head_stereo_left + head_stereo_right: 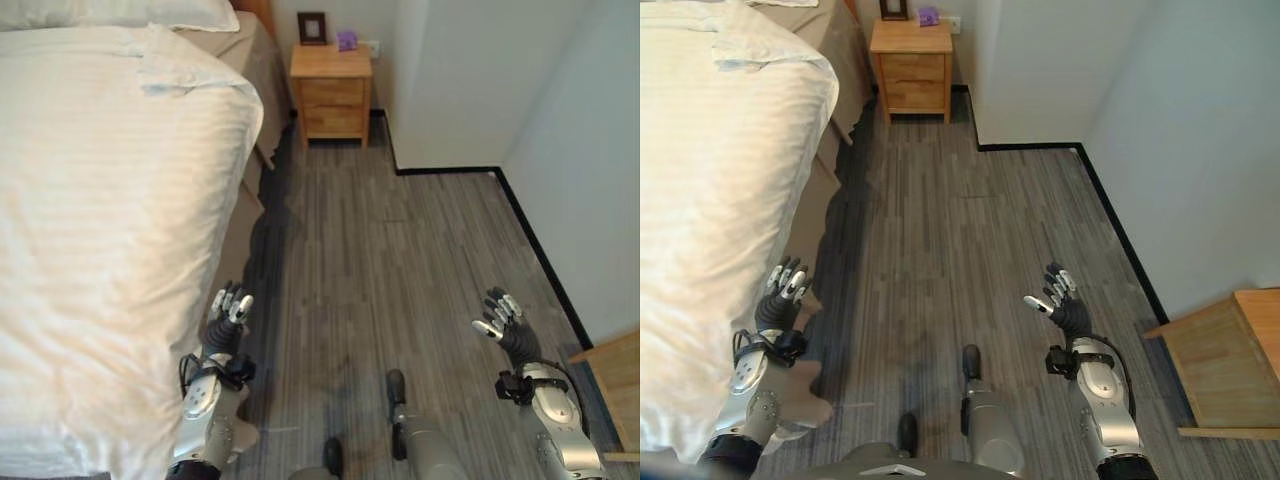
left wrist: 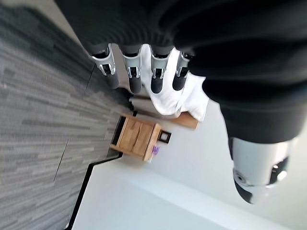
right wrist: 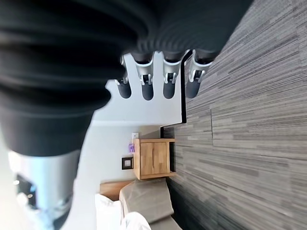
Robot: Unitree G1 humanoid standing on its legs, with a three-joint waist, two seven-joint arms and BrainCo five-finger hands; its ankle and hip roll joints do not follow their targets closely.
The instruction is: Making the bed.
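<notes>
Beside the bed's white duvet (image 1: 110, 230), at nine o'clock, left hand (image 1: 228, 312) and right hand (image 1: 503, 318) hang apart, empty; grab the duvet's edge evenly.

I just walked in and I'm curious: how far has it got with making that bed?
The white duvet already lies spread over the bed, though its top corner near the pillow looks rumpled. Nothing is in hand: the left hand is open beside the bed's edge and the right hand is open over the floor. Smoothing that corner seems left.
</notes>
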